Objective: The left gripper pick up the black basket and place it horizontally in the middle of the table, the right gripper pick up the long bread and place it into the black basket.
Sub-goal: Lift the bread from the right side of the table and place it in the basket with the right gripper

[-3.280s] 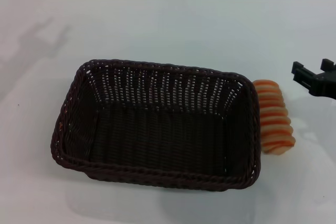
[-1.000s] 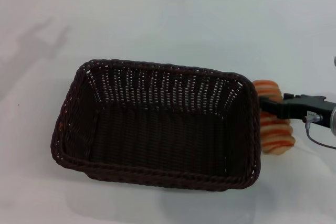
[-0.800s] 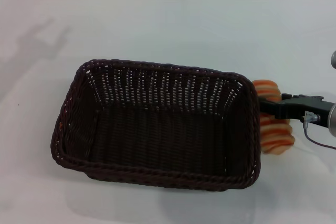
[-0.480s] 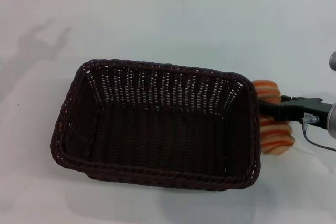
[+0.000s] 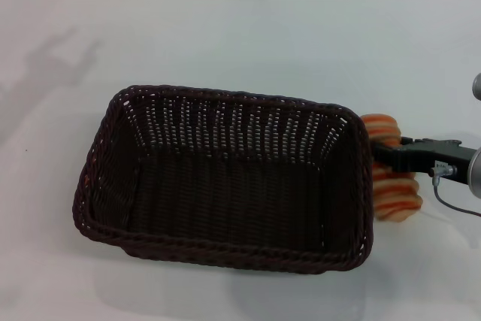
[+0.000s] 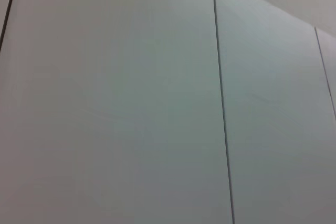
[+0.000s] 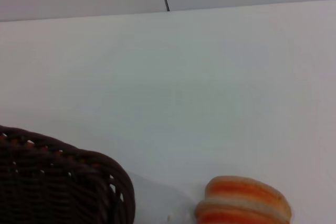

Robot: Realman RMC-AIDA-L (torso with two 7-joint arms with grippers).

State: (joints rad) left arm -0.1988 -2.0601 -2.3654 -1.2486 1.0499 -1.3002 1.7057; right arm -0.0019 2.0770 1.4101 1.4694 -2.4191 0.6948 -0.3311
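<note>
Basket (image 5: 225,178), dark woven wicker, rectangular, resting flat on the white table (image 5: 225,35) roughly mid-table, long side running left to right, open top up, nothing inside. Sloping openwork sides, braided rim all round. Also caught at one corner in the right wrist view (image 7: 63,182).

Left tool: out of sight in every view; left wrist view filled only by a pale panelled wall (image 6: 131,103) with dark seams.

Bread (image 5: 391,178), small ridged loaf striped orange and cream, lying on the table just beside the basket's right end, long axis running away from the robot, near end toward the front edge. Close to the rim, contact with it unclear. One rounded end also visible in the right wrist view (image 7: 244,200), a strip of bare table between it and the basket corner.

Right tool (image 5: 391,154), black finger on a silver-grey body with a thin cable (image 5: 451,201) looping below, reaching in from the right edge and lying across the middle of the bread. Only one finger clearly seen; spread or pinching the loaf: cannot tell.
</note>
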